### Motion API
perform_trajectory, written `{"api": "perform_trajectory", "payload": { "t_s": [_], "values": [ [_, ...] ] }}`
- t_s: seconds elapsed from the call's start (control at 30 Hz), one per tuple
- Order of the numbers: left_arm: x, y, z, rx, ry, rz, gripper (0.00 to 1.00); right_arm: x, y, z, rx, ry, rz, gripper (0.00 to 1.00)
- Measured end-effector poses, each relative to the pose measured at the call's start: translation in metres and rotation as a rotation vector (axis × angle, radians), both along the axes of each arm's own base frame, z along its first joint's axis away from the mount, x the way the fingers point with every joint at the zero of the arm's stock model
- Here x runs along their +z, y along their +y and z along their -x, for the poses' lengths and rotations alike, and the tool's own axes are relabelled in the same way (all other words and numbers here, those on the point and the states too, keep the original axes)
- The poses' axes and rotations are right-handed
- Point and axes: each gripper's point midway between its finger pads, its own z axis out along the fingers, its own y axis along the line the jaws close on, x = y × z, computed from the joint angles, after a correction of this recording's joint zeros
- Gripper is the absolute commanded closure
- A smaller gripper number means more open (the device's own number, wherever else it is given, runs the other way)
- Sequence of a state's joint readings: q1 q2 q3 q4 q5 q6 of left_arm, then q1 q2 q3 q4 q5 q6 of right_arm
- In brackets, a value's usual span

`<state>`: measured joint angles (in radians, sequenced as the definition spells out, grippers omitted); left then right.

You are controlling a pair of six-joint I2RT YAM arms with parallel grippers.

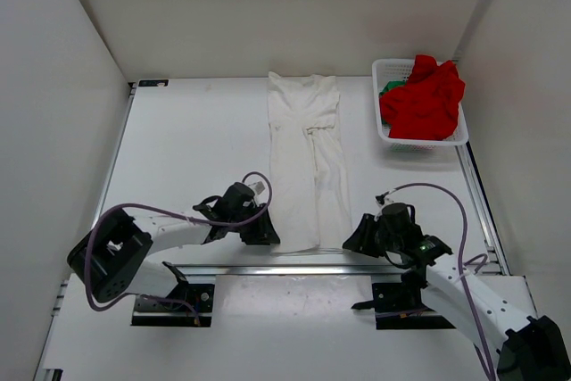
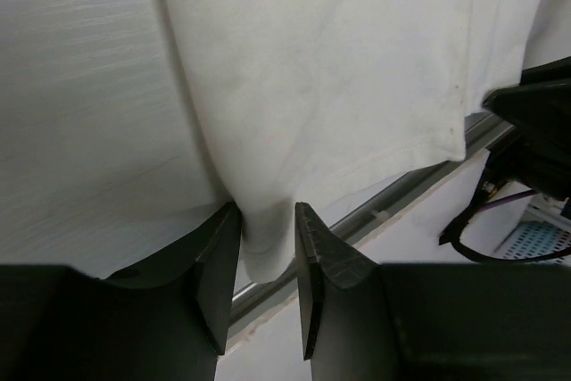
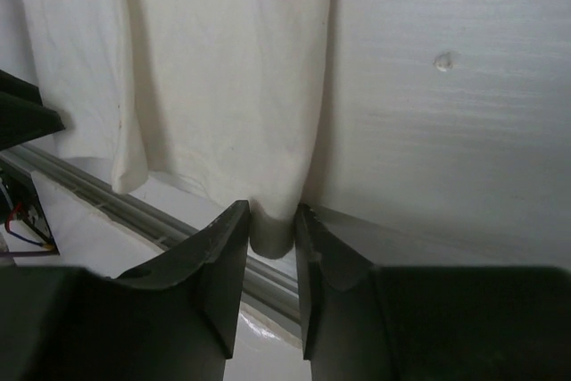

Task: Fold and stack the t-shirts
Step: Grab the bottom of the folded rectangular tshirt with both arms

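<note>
The left fingers (image 2: pixel 219 278) and right fingers (image 3: pixel 227 265) are clamping hem corners of the cream-white t-shirt (image 1: pixel 308 158) at the near edge of the table (image 1: pixel 196 149). Both bites are looking shallow, so lifting is risking one corner slipping, skewing the fold.

A: How do the arms lie?
B: Both elbows out, forearms angled inward and held low; left gripper (image 1: pixel 260 231) and right gripper (image 1: pixel 359 236) point toward each other.
A: And the jaws?
B: Each pair pinched narrow on a near corner of the cream-white t-shirt (image 1: pixel 303 158).
</note>
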<state>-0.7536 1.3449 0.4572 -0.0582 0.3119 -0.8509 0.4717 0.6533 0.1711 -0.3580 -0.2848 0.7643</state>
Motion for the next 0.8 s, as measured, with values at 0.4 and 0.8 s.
{"api": "perform_trajectory", "payload": {
  "t_s": [0.4,0.8],
  "values": [
    [-0.005,-0.013,0.024,-0.078,0.061,0.019,0.98,-0.006,0.002,0.018,0.006,0.062,-0.002,1.00],
    [0.033,0.028,0.055,-0.022,0.048,0.109,1.00,0.044,0.031,0.057,0.174,0.070,-0.001,1.00]
  ]
}}
